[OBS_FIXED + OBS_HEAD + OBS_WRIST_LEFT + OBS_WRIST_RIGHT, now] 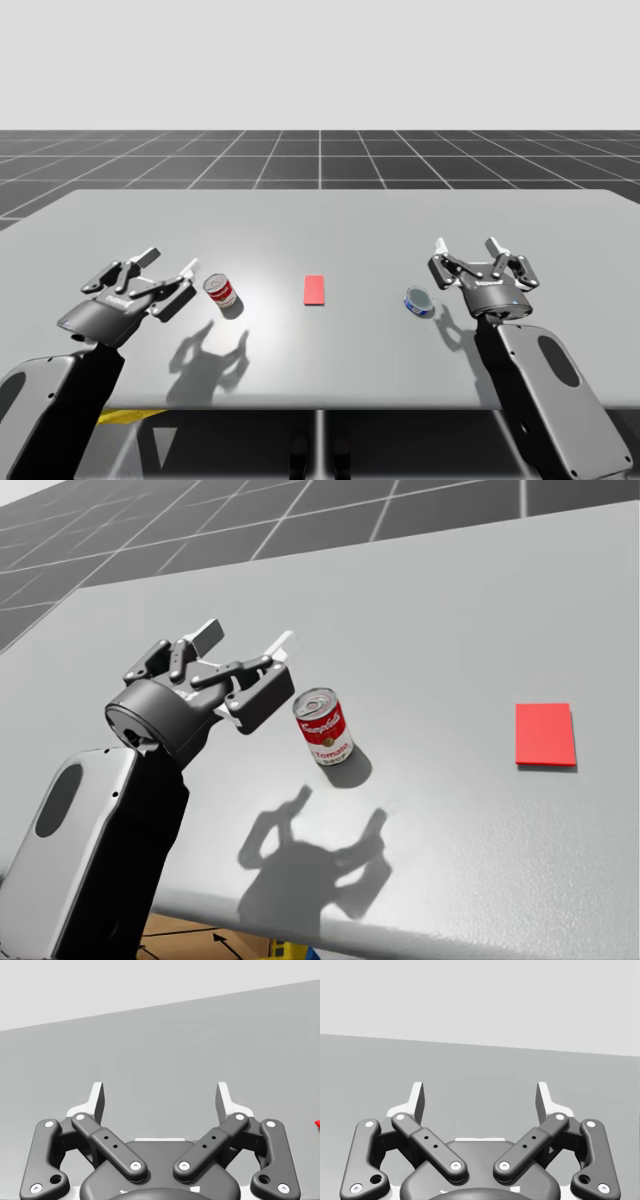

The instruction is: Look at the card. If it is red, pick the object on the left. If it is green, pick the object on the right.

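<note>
A red card (314, 290) lies flat at the middle of the grey table (320, 215); it is also in the head view as the red card (544, 733). To its left stands a red and white can (221, 292), upright, seen again as the can (323, 727). To the card's right sits a low blue can (419, 301). My left gripper (170, 269) hovers open just left of the red and white can, above the table, nothing between its fingers (97, 1101). My right gripper (468, 247) is open, raised just right of the blue can.
The table's front edge (320, 408) runs close to both arms. A dark gridded floor (320, 155) lies beyond the far edge. My left forearm (100, 850) rises from the near left corner.
</note>
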Robot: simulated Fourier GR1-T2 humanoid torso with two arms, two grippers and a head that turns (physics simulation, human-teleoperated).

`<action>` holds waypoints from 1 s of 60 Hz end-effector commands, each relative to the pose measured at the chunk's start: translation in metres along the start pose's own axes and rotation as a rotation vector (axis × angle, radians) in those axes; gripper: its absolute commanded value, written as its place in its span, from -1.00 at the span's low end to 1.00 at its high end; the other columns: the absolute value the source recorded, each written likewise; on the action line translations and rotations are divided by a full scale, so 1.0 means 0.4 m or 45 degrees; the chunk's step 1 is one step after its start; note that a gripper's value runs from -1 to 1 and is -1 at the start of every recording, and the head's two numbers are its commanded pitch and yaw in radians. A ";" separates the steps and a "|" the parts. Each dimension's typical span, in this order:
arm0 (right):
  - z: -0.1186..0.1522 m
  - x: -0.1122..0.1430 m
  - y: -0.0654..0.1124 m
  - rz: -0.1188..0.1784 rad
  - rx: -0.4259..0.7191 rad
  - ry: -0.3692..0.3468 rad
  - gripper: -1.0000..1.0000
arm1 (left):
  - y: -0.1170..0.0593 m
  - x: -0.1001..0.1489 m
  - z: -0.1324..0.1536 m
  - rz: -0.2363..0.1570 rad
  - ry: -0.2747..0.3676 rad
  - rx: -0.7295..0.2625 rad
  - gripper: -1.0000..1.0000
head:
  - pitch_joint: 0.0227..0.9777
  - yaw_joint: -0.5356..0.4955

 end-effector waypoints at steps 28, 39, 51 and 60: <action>-0.004 -0.005 0.000 0.025 -0.018 -0.022 -1.00 | 0.010 -0.180 0.059 -0.042 0.252 -0.165 -1.00 | 0.62 0.84; -0.004 -0.004 -0.001 0.026 -0.020 -0.027 -1.00 | 0.003 -0.205 0.024 -0.027 0.284 -0.166 -1.00 | 0.63 0.83; -0.003 -0.003 -0.002 0.027 -0.021 -0.030 -1.00 | -0.020 -0.215 -0.015 -0.034 0.309 -0.189 -1.00 | 0.63 0.82; -0.003 -0.001 -0.003 0.026 -0.021 -0.035 -1.00 | -0.032 -0.221 -0.040 -0.043 0.325 -0.195 -1.00 | 0.63 0.81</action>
